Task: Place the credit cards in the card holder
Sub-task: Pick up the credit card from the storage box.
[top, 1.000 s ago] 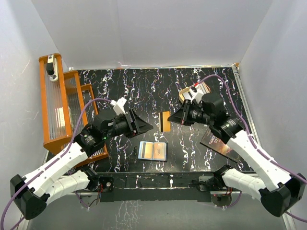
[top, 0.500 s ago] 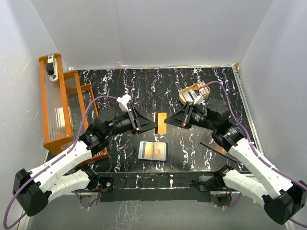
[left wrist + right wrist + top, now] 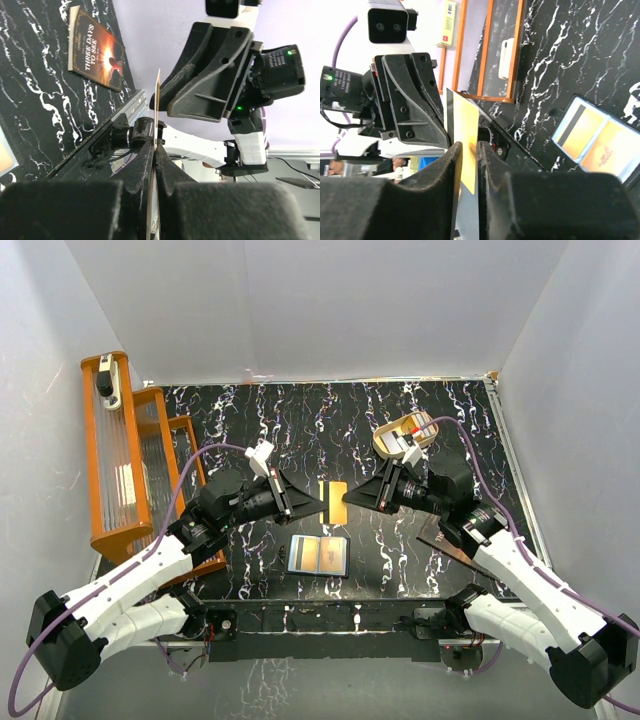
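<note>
- Two hands meet above the middle of the desk (image 3: 300, 430) on one thin, flat gold-orange card (image 3: 335, 508), whose broad face is turned toward the top camera.
- Your left hand (image 3: 322, 502) is clamped tight on the card's left side. In its wrist view the plastic shows only as a pale sliver between the closed black tips.
- Your right hand (image 3: 350, 499) has its blocky black fingers (image 3: 445, 190) on either side of the same card. You cannot tell whether the pads press it.
- Your left arm (image 3: 130, 580) and right arm (image 3: 520, 570) both reach inward, white forearms low, with the hands pointing at each other.
- The card holder (image 3: 318, 555) lies open and flat on the desk, nearer the bases than the held card, with orange and blue-grey faces in its slots. The right wrist view cuts off its far end.
- The desk is glossy black with white marbled veins.
- A book (image 3: 97, 50) lies flat and is mostly hidden under your right forearm in the top view. The tan oval tray (image 3: 390, 432) is half covered by the wrist camera, and its contents are hard to make out.
</note>
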Motion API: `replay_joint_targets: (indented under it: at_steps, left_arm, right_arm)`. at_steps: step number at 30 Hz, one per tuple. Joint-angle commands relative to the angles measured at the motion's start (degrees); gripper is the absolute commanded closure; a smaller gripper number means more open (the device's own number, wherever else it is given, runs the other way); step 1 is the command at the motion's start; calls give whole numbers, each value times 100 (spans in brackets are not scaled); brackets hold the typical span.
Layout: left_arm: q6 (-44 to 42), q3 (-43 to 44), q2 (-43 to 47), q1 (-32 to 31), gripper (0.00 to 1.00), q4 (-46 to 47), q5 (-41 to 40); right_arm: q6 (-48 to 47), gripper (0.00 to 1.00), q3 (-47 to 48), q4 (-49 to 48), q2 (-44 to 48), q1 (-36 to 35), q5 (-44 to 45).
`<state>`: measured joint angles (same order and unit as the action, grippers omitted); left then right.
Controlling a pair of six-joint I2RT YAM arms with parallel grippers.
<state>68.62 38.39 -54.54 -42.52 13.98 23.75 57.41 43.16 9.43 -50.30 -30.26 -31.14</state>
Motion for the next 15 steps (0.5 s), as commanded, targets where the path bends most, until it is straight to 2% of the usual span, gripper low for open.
replay_joint_targets:
  at_steps: [1, 5, 11, 15]
  left_arm:
    - [-177, 10, 154, -20, 100, -477, -168]
    - [-518, 190, 194, -19, 100, -1308, -371]
    - [-1099, 406, -93, -19, 100, -2288, -492]
    - [-1385, 398, -241, -19, 100, -2579, -481]
  right_arm:
    - [-282, 78, 120, 194, 87, -13, 348]
    - [-536, 66, 296, 715, 126, -15, 669]
    - [-1008, 63, 442, 1807, -31, -15, 1356]
    - [-1142, 62, 343, 2120, -215, -15, 1697]
